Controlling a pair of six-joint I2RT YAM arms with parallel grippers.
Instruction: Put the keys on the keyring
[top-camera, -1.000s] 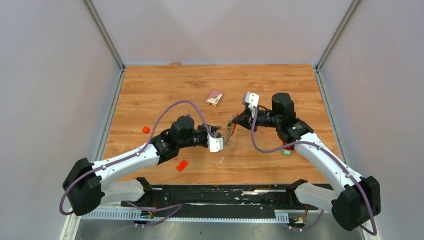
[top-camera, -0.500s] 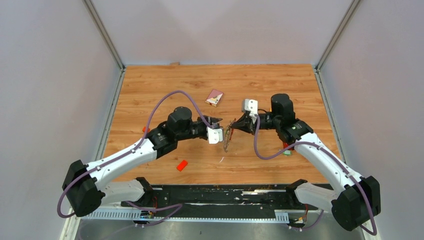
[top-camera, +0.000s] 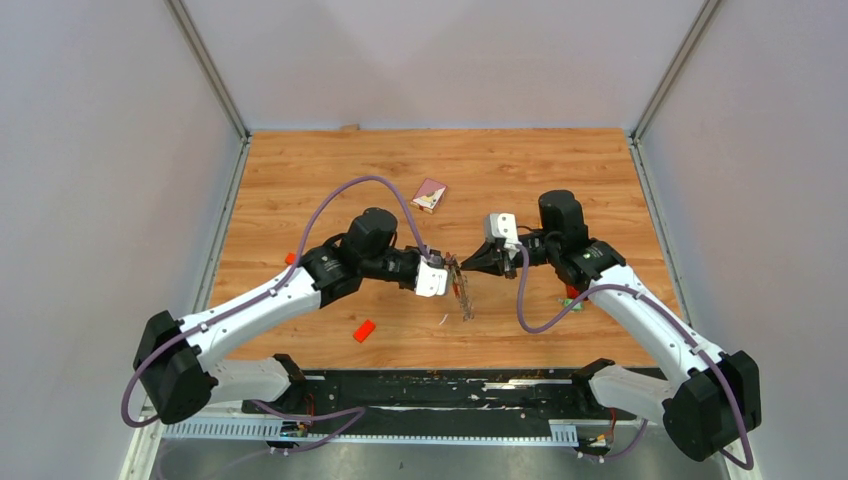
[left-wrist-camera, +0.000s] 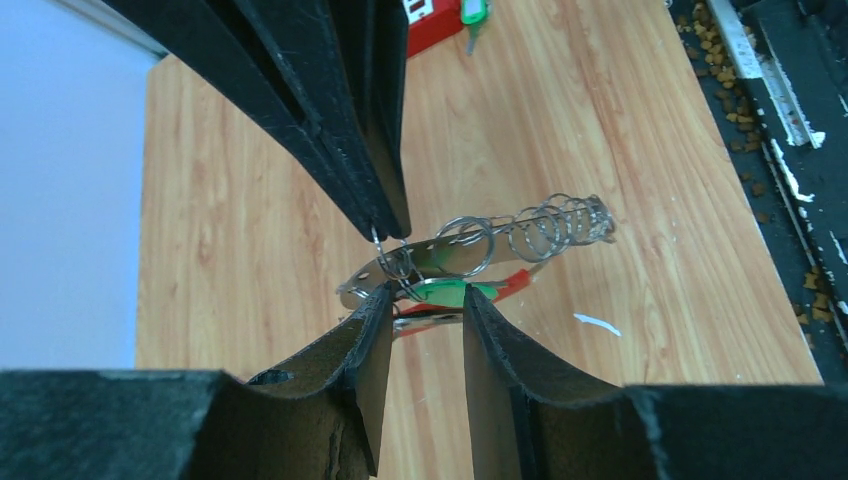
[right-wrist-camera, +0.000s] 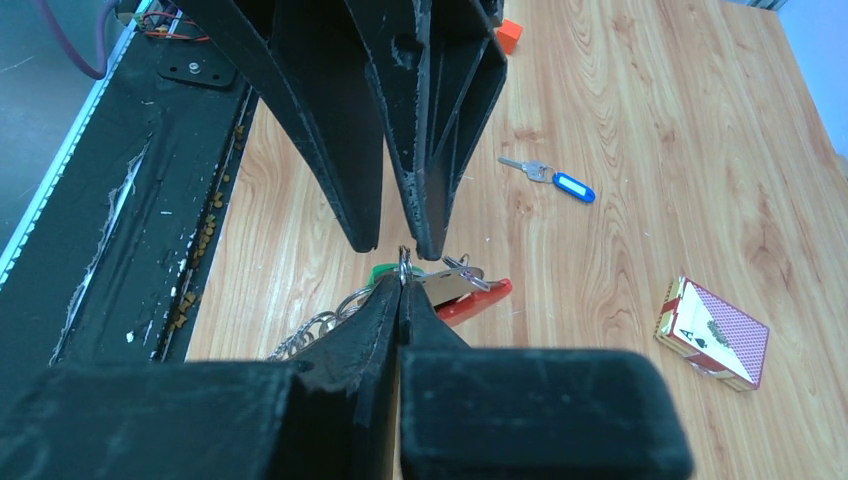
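Note:
The keyring (top-camera: 463, 298) hangs between the two arms over the middle of the table, a bunch with a silver plate (left-wrist-camera: 450, 255), a red strap (right-wrist-camera: 475, 300) and a chain of rings (left-wrist-camera: 555, 225). My right gripper (right-wrist-camera: 402, 280) is shut on a thin wire ring at the top of the bunch. From the other side my left gripper (left-wrist-camera: 425, 300) meets it tip to tip, its pads set on either side of a green-tagged key (left-wrist-camera: 445, 293). A blue-tagged key (right-wrist-camera: 560, 182) lies loose on the table. No black-tagged key is in view.
A card box (top-camera: 430, 195) lies at the back centre. Small orange blocks (top-camera: 364, 331) sit at the front left. A red block (left-wrist-camera: 430, 20) with another green tag (left-wrist-camera: 472, 10) beside it lies under the right arm. A black rail (right-wrist-camera: 150, 200) runs along the near edge.
Both grippers have come closer together and shifted toward the near edge. The keyring has moved with them.

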